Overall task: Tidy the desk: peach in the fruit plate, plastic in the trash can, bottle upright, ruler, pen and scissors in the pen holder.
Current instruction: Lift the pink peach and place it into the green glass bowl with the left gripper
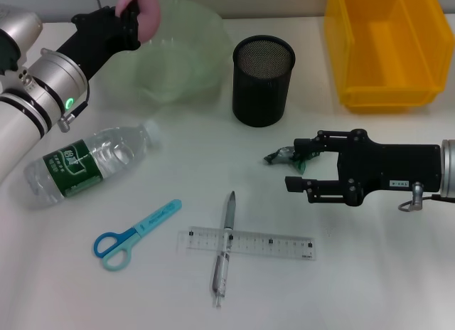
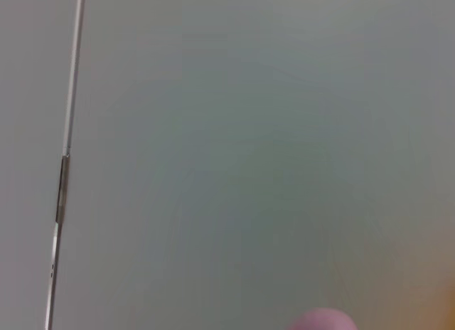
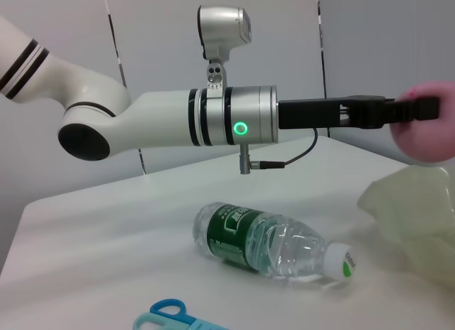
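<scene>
Two arms are over the white surface (image 1: pixel 370 273). At ten o'clock the left gripper (image 1: pixel 135 20) has its jaws closed on the pink peach (image 1: pixel 142 13), held above the pale green fruit plate (image 1: pixel 178 56). At three o'clock the right gripper (image 1: pixel 290 171) sits low with its jaws wide apart beside the crumpled plastic (image 1: pixel 283 156). At nine o'clock the bottle (image 1: pixel 89 163) lies on its side. Toward six o'clock the pen (image 1: pixel 225 248) lies across the ruler (image 1: pixel 270 243), with the blue scissors (image 1: pixel 135 234) at seven. At twelve o'clock stands the black mesh pen holder (image 1: pixel 261 81), and the yellow bin (image 1: pixel 384 45) is at one.
</scene>
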Robot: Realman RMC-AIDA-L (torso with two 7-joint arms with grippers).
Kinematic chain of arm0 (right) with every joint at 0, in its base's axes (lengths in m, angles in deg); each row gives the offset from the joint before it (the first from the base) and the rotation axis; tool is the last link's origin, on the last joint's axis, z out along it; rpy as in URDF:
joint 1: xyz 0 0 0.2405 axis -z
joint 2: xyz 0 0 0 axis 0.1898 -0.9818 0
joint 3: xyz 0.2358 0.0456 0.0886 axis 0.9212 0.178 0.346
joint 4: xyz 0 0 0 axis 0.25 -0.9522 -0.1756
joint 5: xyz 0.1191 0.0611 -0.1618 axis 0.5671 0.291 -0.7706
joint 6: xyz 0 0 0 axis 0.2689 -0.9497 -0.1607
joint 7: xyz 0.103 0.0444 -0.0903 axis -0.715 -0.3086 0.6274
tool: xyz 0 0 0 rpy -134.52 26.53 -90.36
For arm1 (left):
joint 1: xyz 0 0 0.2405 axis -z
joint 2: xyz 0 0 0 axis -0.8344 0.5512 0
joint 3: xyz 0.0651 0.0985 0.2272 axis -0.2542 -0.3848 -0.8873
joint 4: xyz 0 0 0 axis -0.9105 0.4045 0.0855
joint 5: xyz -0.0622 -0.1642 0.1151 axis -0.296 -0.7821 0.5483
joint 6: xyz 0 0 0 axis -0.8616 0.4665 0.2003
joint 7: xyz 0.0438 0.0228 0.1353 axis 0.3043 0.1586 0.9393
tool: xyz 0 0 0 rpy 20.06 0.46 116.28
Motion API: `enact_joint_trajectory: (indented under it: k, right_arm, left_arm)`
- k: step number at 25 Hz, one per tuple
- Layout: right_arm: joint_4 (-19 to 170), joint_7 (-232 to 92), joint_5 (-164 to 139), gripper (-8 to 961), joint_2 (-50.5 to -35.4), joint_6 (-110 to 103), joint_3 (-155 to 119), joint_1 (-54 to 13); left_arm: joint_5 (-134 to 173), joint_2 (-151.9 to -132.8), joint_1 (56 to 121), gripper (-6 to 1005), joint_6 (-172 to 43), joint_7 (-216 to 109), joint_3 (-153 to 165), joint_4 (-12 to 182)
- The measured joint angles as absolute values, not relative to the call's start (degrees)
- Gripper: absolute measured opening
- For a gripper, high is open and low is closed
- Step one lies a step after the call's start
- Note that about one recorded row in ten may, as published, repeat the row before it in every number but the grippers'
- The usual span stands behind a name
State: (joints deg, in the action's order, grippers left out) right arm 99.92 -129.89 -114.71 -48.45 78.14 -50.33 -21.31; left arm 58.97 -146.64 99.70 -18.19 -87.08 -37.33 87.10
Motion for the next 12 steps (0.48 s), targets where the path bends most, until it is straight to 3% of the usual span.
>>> enact_joint_trajectory:
  k: [11, 12]
  right_arm:
    - [99.7, -129.9, -114.7, 699, -48.45, 77.5, -50.3, -21.2]
    - [99.6, -129.9, -114.7, 699, -48.45, 77.4, -50.3, -21.2]
  left_arm:
    - [59.1, -146.64, 99.4, 48, -18.1, -87.4, -37.3, 86.9]
    - [59.1, -146.64, 99.4, 85, -18.0, -87.4, -37.3, 86.9]
